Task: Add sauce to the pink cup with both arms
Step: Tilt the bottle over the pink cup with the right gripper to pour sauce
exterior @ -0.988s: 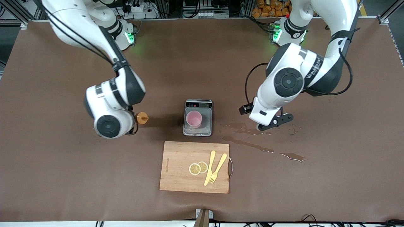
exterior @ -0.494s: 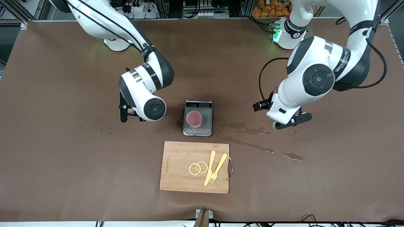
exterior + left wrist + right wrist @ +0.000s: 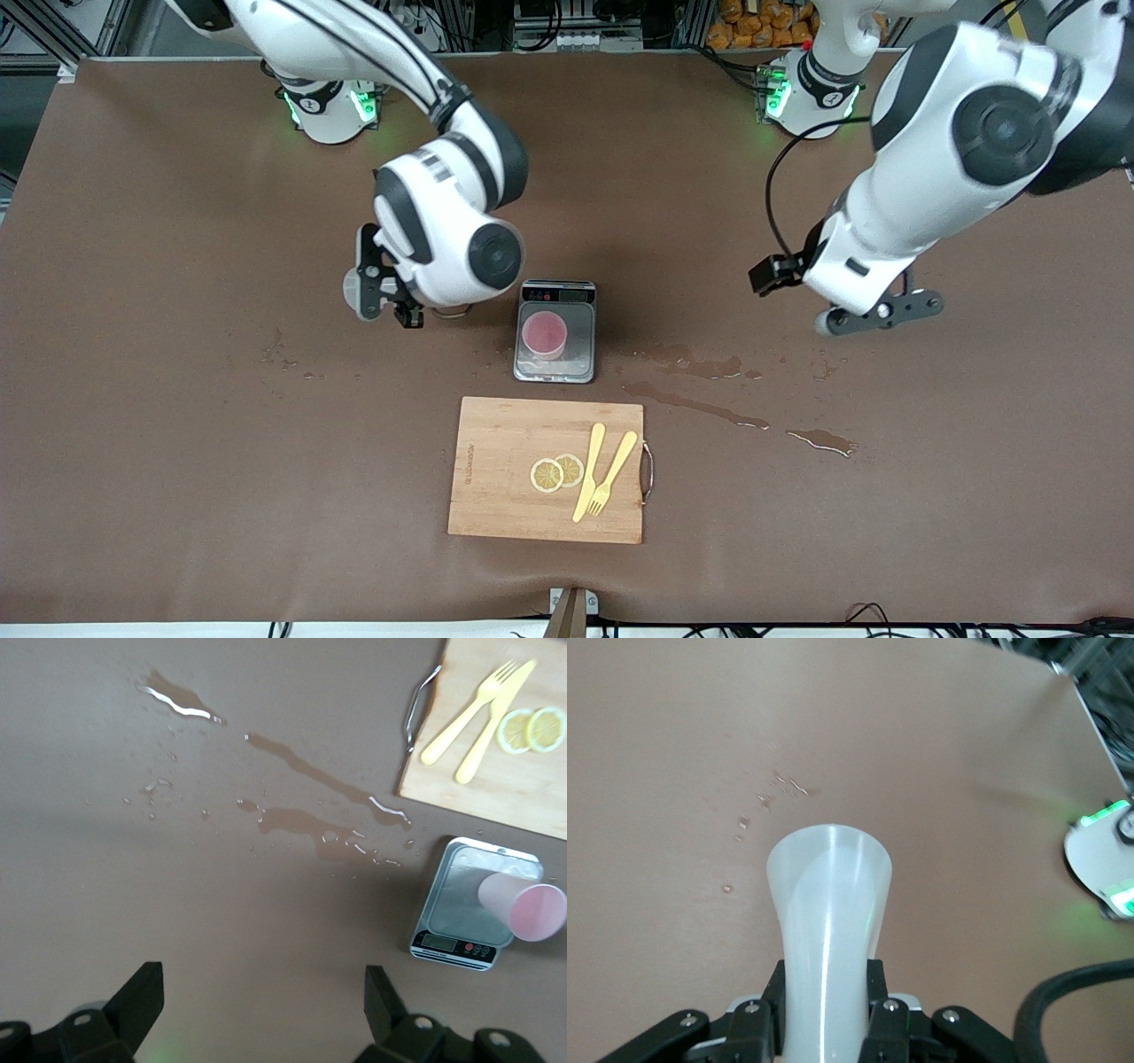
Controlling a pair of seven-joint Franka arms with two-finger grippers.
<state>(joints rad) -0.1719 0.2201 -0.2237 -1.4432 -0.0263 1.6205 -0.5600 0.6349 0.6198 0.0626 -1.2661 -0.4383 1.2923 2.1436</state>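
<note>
The pink cup stands on a small grey scale at the table's middle; it also shows in the left wrist view. My right gripper hangs over the table beside the scale, toward the right arm's end. It is shut on the translucent sauce bottle, whose flared white end points away from the wrist; the orange nozzle is hidden. My left gripper is open and empty, up over bare table toward the left arm's end.
A wooden cutting board with two lemon slices, a yellow fork and a knife lies nearer the front camera than the scale. Wet streaks spread between the scale and the left arm's end.
My right gripper has lifted the bottle a little higher beside the scale. My left gripper has risen and drawn away from the scale.
</note>
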